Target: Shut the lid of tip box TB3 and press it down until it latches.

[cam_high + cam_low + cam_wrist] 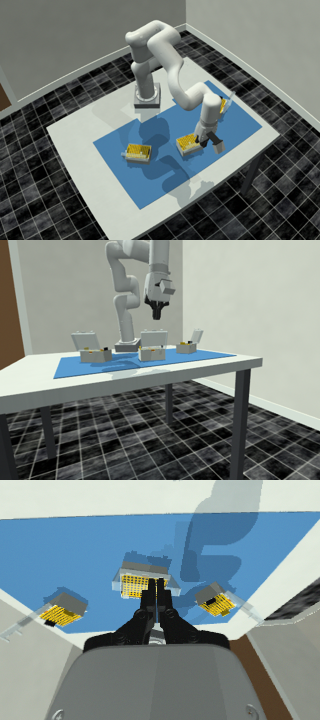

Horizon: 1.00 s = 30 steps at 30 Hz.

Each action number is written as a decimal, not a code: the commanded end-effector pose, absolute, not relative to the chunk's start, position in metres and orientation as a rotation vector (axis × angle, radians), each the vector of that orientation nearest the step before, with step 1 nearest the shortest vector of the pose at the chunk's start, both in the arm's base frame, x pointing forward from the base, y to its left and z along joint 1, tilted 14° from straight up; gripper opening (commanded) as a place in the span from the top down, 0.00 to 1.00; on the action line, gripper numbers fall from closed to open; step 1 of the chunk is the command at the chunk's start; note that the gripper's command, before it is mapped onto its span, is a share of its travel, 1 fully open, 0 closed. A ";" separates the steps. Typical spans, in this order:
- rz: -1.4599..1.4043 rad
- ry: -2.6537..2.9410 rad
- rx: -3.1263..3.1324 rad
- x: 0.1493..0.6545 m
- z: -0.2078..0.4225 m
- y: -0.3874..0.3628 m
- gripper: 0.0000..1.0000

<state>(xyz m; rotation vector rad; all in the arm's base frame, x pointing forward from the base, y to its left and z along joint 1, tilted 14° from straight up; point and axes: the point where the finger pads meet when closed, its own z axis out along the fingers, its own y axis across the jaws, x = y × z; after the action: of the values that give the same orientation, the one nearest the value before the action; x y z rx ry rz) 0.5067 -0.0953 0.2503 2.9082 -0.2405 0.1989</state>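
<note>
The gripper (156, 314) hangs high above the middle box (151, 353), fingers pressed together, holding nothing. All three boxes stand open on the blue mat (232, 121); their stickers are unreadable.

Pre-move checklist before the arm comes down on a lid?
1. Gripper shut, nothing held: ok.
2. Gripper well above the middle box, touching nothing: ok.
3. All three lids up: left box, middle box, right box: ok.
4. Box IDs readable, TB3 identified: cannot tell, stickers too small in every view.
5. All boxes standing level on the blue mat: ok.
6. Yellow inserts seated in their boxes: cannot tell for latching; they appear in place.
</note>
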 end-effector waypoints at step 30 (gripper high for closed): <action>0.316 -0.575 2.925 0.510 0.241 -0.097 1.00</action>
<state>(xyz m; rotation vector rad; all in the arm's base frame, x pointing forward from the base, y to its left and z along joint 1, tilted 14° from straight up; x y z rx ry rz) 0.5079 -0.0962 0.2435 2.9255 -0.5746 0.3082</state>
